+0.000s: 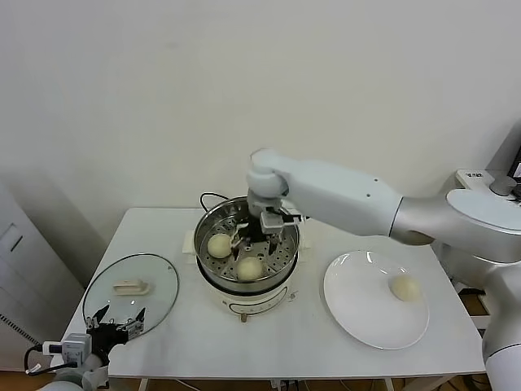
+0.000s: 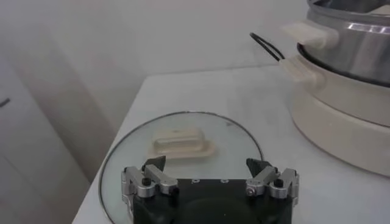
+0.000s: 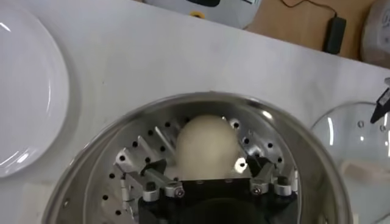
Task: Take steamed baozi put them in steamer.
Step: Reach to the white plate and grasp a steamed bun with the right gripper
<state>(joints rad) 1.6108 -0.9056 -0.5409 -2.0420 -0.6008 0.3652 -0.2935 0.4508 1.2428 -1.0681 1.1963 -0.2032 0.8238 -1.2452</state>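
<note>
- Two smooth cream-white round baozi sit inside the shiny round stainless-steel steamer (image 1: 213,218) in the head view: one baozi (image 1: 219,245) on the robot's left side of the perforated floor, another baozi (image 1: 249,268) nearer the front rim.
- The steamer rests on its white electric cooker base (image 1: 244,303), black cord (image 1: 209,197) trailing off behind it, all on the white table (image 1: 301,342).
- The right gripper (image 1: 259,231) reaches down into the basket from the long white right arm (image 1: 342,195), fingers spread, nothing carried between them; a third bun, if under it, is hidden in this view.
- To the robot's right lies the flat white round plate (image 1: 358,322) with one last cream-white baozi (image 1: 404,287) on it, well apart from the steamer.
- To the left, the round glass lid (image 1: 159,281) with its cream handle (image 1: 131,286) lies flat on the table, and the left gripper (image 1: 119,317) hangs at the lid's near edge.
- Left wrist view now: the left gripper (image 2: 209,173) stands wide open and empty, just above the glass lid, cream handle beyond its tips, cooker base off to the side.
- Right wrist view: the right gripper (image 3: 204,175) is spread wide over the perforated steel floor, and a cream-white baozi (image 3: 206,148) sits free between and just beyond the fingertips, clear of both pads as far as I can see.
- The plate's rim and the lid's edge show on the table beyond the steamer's rim.
</note>
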